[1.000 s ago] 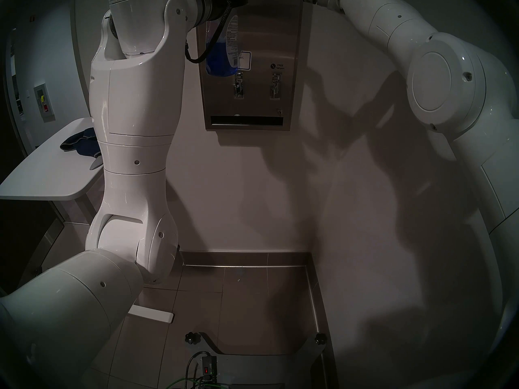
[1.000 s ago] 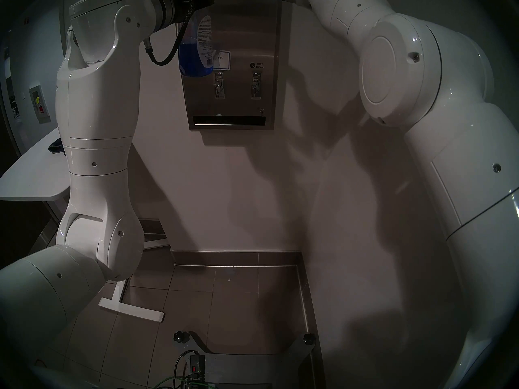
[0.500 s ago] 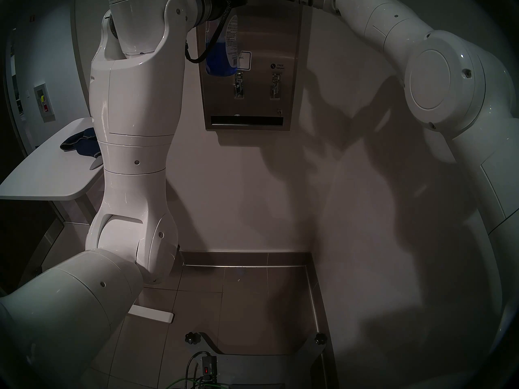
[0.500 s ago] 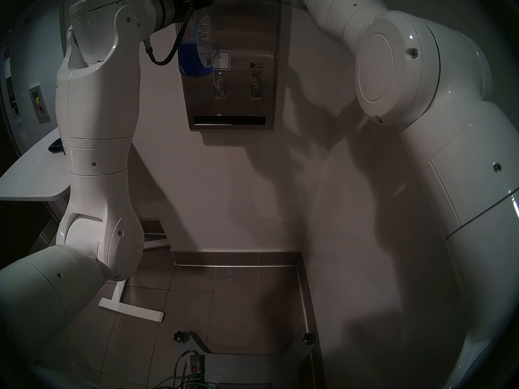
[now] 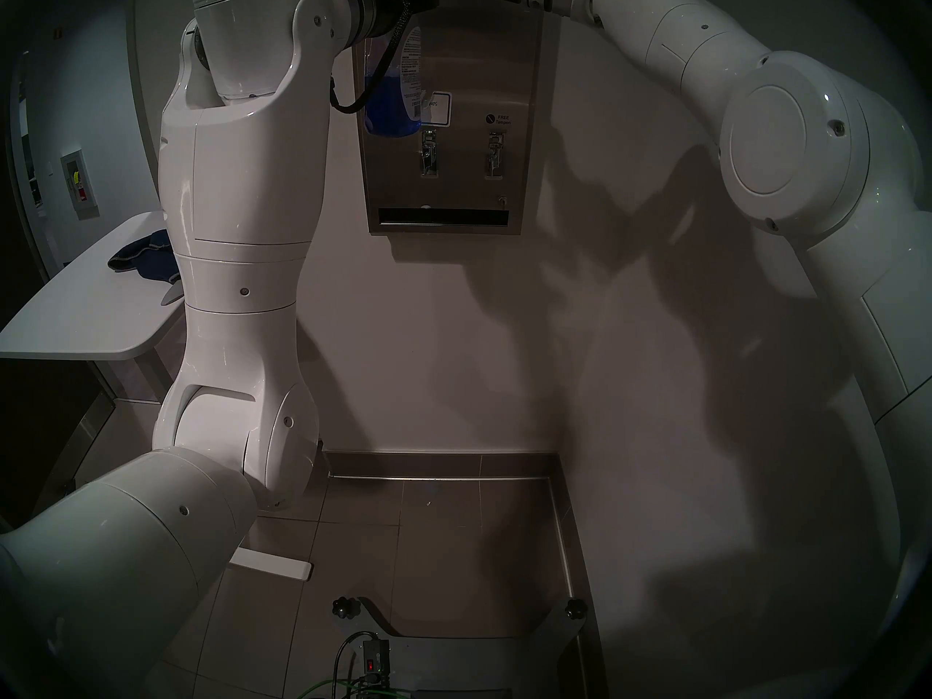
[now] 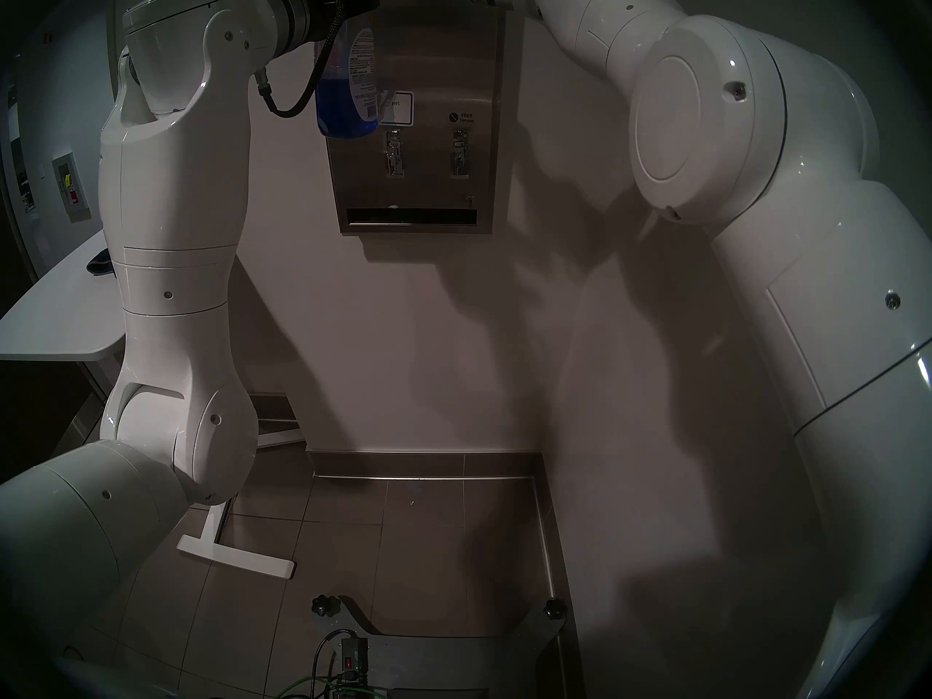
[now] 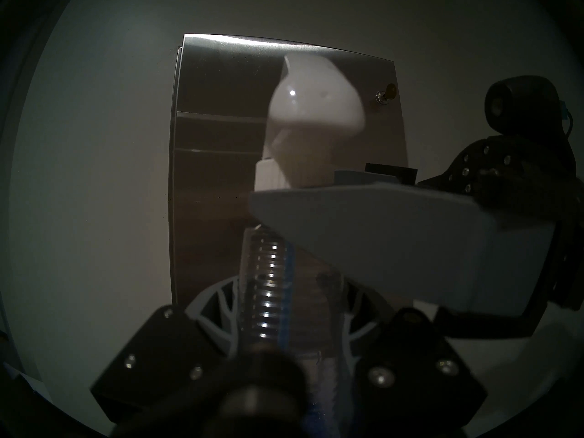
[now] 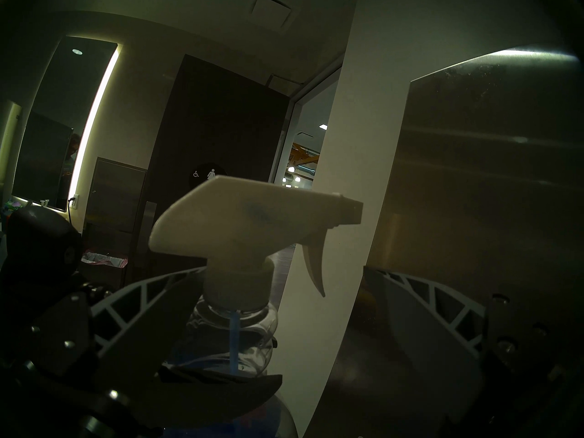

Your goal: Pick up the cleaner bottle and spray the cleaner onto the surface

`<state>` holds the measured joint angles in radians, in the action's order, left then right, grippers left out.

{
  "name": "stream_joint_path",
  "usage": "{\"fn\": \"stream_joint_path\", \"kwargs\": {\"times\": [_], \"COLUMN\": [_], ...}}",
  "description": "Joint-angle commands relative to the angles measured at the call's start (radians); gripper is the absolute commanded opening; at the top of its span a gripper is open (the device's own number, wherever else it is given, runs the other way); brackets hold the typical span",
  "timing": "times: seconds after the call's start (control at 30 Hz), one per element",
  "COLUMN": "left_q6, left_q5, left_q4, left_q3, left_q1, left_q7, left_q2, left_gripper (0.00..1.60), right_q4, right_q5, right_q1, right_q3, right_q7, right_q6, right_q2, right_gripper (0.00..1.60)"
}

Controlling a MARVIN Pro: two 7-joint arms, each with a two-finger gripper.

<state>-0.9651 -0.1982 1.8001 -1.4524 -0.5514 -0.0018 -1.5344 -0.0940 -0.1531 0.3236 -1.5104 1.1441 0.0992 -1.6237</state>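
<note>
In the head stereo left view, the cleaner bottle [image 5: 393,85] hangs at the upper middle of the frame, in front of the upper left part of the steel dispenser front [image 5: 484,67]; blue cleaner [image 5: 388,108] fills its lower half. Its neck disappears under the dark wrist hardware at the top edge. A dark blue cloth [image 5: 143,259] lies on the white worktop [image 5: 75,319] at middle left.

The head stereo right view gives nearly the same picture: bottle [image 6: 348,82] at upper left of the dispenser [image 6: 454,62], overlapping the blue-edged sticker [image 6: 401,109].

In the left wrist view, the left gripper [image 7: 286,333] at bottom centre is clenched on the bottle's ribbed clear neck [image 7: 268,285]; the white trigger head [image 7: 313,111] stands above, blurred, before the steel panel [image 7: 215,143].

In the right wrist view, the right gripper [image 8: 290,311] is spread wide, its fingers [image 8: 442,304] flanking the trigger head [image 8: 249,219] without touching it; the nozzle points right toward the steel front [image 8: 489,175].
</note>
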Motion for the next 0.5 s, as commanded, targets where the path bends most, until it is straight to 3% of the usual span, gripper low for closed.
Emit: {"fn": "stream_joint_path", "kwargs": {"times": [0.0,0.47], "left_q6": [0.005,0.005], "left_q5": [-0.002,-0.004], "left_q4": [0.036,0.035], "left_q3": [0.001,0.001], "left_q1": [0.064,0.061], "left_q7": [-0.002,-0.002], "left_q2": [-0.002,-0.001], "left_gripper": [0.0,0.0], "right_q4": [-0.026,-0.032], "right_q5": [-0.012,-0.003], "right_q1": [0.053,0.062], "right_q3": [-0.014,-0.01], "right_q7": [-0.011,-0.016], "right_q6": [0.034,0.087], "right_q2": [0.002,0.008], "right_gripper": [1.6,1.6]}}
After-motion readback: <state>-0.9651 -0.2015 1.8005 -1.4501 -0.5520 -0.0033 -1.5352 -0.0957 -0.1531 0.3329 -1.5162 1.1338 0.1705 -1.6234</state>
